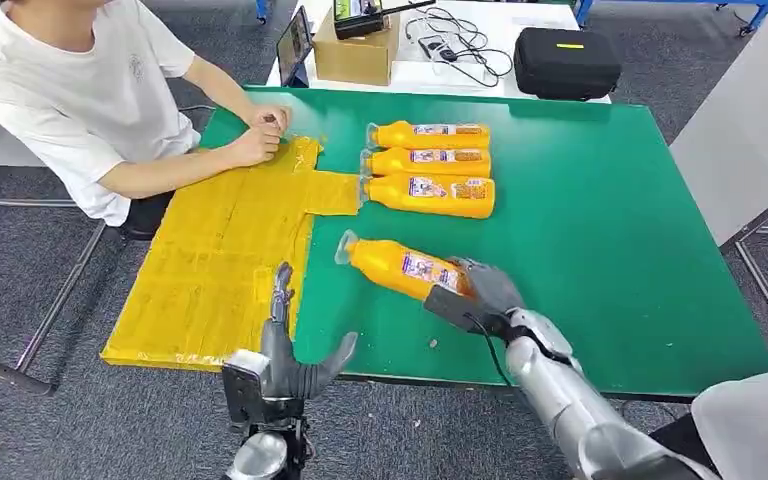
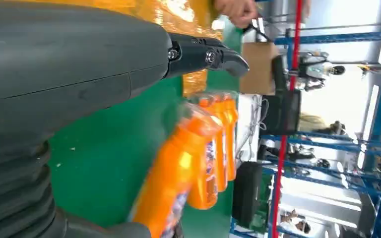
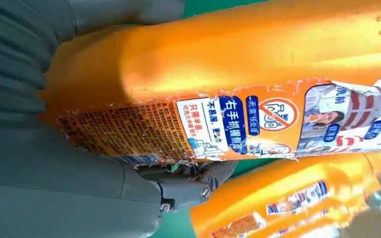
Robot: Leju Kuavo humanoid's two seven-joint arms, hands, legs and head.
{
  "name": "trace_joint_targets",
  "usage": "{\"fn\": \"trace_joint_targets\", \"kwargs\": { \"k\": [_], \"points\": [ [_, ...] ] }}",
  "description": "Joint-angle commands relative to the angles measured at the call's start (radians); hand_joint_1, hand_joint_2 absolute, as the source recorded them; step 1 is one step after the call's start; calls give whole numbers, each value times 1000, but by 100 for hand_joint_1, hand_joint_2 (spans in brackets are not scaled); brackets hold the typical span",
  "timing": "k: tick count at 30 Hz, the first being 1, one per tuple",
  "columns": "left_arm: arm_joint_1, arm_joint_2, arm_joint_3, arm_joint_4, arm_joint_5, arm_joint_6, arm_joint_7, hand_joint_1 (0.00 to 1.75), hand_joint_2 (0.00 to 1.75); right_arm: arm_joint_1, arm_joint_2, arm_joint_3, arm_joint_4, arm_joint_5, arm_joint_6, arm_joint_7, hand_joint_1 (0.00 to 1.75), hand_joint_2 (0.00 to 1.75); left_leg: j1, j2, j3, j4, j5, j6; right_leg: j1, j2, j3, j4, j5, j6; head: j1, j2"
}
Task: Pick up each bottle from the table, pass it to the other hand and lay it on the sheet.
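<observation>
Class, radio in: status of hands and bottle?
Right hand grips bottle. Left hand open, waiting near sheet. Three bottles left; path clear.

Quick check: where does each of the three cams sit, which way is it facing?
Head: high on the body, looking down at the green table; left hand open, right hand gripping a bottle.
Left wrist: behind the left hand, facing the bottles.
Right wrist: behind the right hand, close on the held bottle.
Shared: that bottle.
</observation>
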Motion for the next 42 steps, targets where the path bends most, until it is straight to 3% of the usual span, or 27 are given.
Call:
{"fn": "trace_joint_targets", "kwargs": {
  "k": [1,3,4,6,11,18,19,25,30,33,42],
  "points": [
    [-5,8,55,55,160,-66,104,0,175,244,68,-145,-387,-202,-164,-150,175,175,2,1,5,-1,-2,-2,2,-1,5,-2,-2,-3,1,0],
    [9,69,-17,82,458,-562,256,0,175,299,53,-95,-522,-260,-170,-177,175,175,0,0,0,-1,0,-1,0,0,1,0,-1,-2,0,0],
    [18,74,-26,75,442,-588,230,0,175,303,50,-89,-532,-258,-177,-190,175,175,0,0,0,-1,-1,-1,1,0,1,0,-1,-2,0,0],
    [32,69,-29,58,367,-550,161,0,175,318,40,-78,-548,-267,-163,-208,175,175,1,1,3,-1,-3,-2,1,1,3,0,-3,-3,0,0],
    [8,46,-25,35,296,-425,146,0,175,378,36,28,-618,-260,-97,-231,175,175,1,0,-2,0,-2,-1,1,-1,-1,0,-2,-2,0,0],
    [2,46,-25,43,278,-410,135,0,175,379,42,52,-617,-252,-99,-230,175,175,1,0,-2,0,-2,-2,1,-1,-2,0,-2,-2,0,0],
    [-7,41,-27,58,247,-381,120,0,175,366,19,128,-605,-220,-30,-223,175,175,0,-1,-5,0,-1,-1,0,-1,-4,0,-1,-1,0,0],
    [-10,29,-15,54,226,-378,82,0,175,306,36,258,-441,-167,11,-155,175,175,1,2,-1,-1,-2,-2,1,1,-1,-1,-2,-2,0,0],
    [0,24,4,23,232,-368,68,0,175,297,40,289,-426,-137,-3,-162,175,175,1,1,-3,-1,-1,-1,1,1,-3,-1,-1,-1,0,0],
    [13,32,16,-19,349,-492,113,0,175,276,15,367,-423,-101,64,-122,175,175,1,2,-2,0,-3,-2,1,2,-1,0,-2,-2,0,0],
    [16,36,20,-27,332,-510,89,0,175,268,17,376,-400,-89,45,-139,175,175,1,0,-3,-1,-2,-2,1,0,-2,-1,-2,-2,0,0]
  ]
}}
